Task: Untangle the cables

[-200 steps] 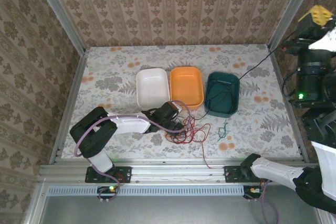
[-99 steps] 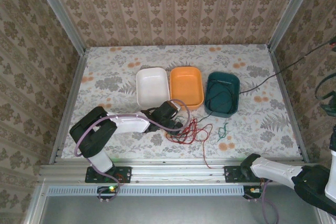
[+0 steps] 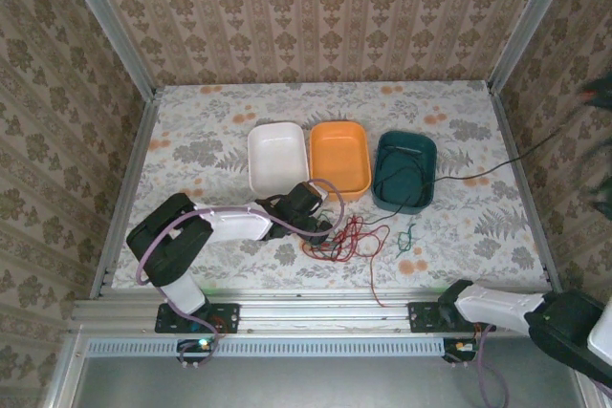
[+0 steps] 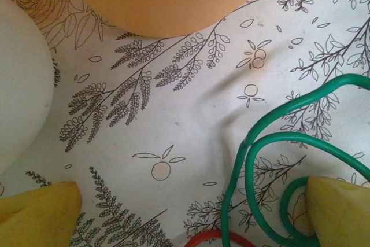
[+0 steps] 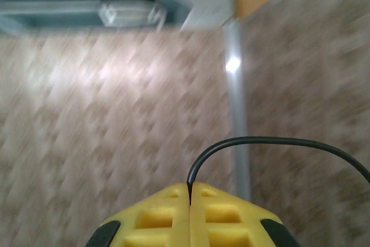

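The cables lie in a tangle in front of the tubs, with red loops (image 3: 344, 236) and a small green strand (image 3: 408, 236). My left gripper (image 3: 312, 219) sits low at the tangle's left edge, open. Its yellow fingertips (image 4: 36, 213) stand wide apart over green cable loops (image 4: 272, 143) and a red cable arc (image 4: 219, 236), and nothing is pinched. A black cable (image 3: 497, 167) runs from the teal tub to the right wall. My right gripper (image 5: 190, 192) is raised, facing the wall, and shut on that black cable (image 5: 277, 140).
Three tubs stand in a row mid-table: white (image 3: 277, 161), orange (image 3: 340, 157) and teal (image 3: 405, 171), the teal one holding black cable coils. The orange tub's rim (image 4: 167, 4) and the white tub's rim (image 4: 17, 102) are close ahead of the left fingers. Patterned walls enclose the table.
The right arm has swung up and out past the right edge of the top view, carrying the black cable. The left gripper has opened slightly wider and stayed by the tangle.
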Robot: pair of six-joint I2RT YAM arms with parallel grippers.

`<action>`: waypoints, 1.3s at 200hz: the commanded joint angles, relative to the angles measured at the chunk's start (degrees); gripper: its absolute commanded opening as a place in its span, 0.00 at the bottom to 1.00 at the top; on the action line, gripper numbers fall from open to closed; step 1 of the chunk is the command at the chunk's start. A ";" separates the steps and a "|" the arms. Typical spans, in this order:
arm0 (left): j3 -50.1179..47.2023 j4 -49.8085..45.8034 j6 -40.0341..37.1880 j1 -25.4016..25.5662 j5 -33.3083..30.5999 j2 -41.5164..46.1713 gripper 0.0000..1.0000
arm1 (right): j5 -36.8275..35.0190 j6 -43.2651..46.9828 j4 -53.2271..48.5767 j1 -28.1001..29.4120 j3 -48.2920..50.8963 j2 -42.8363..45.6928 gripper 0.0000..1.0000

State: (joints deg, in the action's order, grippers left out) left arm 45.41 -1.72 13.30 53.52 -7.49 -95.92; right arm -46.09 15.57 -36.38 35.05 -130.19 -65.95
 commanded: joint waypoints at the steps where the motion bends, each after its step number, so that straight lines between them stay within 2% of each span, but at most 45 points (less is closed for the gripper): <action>1: -0.68 -4.48 -0.73 -1.92 -5.50 -0.95 1.00 | 10.47 -18.81 -23.10 3.60 13.99 -6.11 0.00; 17: -0.50 -4.52 -0.69 -1.92 -5.42 -0.59 1.00 | 15.59 -26.25 -18.38 6.42 29.08 -3.24 0.00; 32: -0.24 -4.70 -0.64 -1.87 -5.31 -0.50 1.00 | 18.97 -32.00 -15.49 7.67 39.16 -2.07 0.00; 79: 0.08 -4.96 -0.94 -1.89 -4.79 -0.54 1.00 | 24.77 -41.37 -11.88 8.47 58.64 -2.39 0.00; 117: 0.21 -4.88 -1.00 -1.81 -4.55 -0.89 1.00 | 29.03 -46.95 -6.33 7.14 68.90 -4.27 0.00; 182: 0.03 -5.10 -0.90 -1.32 -5.17 -0.59 1.00 | 42.88 -55.57 7.79 -2.48 81.31 -6.49 0.00; 206: 0.12 -5.41 -1.17 -1.22 -5.03 -0.69 1.00 | 46.08 -56.88 11.75 -4.31 84.54 -6.76 0.00; 222: 0.03 -5.49 -1.17 -1.25 -5.00 -0.67 1.00 | 46.36 -57.05 12.08 -5.01 85.39 -7.14 0.07; 241: 0.03 -5.55 -1.30 -1.18 -4.98 -0.70 1.00 | 47.86 -57.14 12.83 -5.68 86.31 -7.90 0.29; 260: -0.06 -5.58 -1.28 -1.16 -4.91 -0.70 1.00 | 48.97 -57.20 13.76 -5.82 87.03 -8.60 0.37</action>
State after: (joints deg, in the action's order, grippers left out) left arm 45.54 -1.91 13.30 53.43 -7.51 -95.88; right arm -0.21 -40.66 -25.41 29.63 -44.31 -73.49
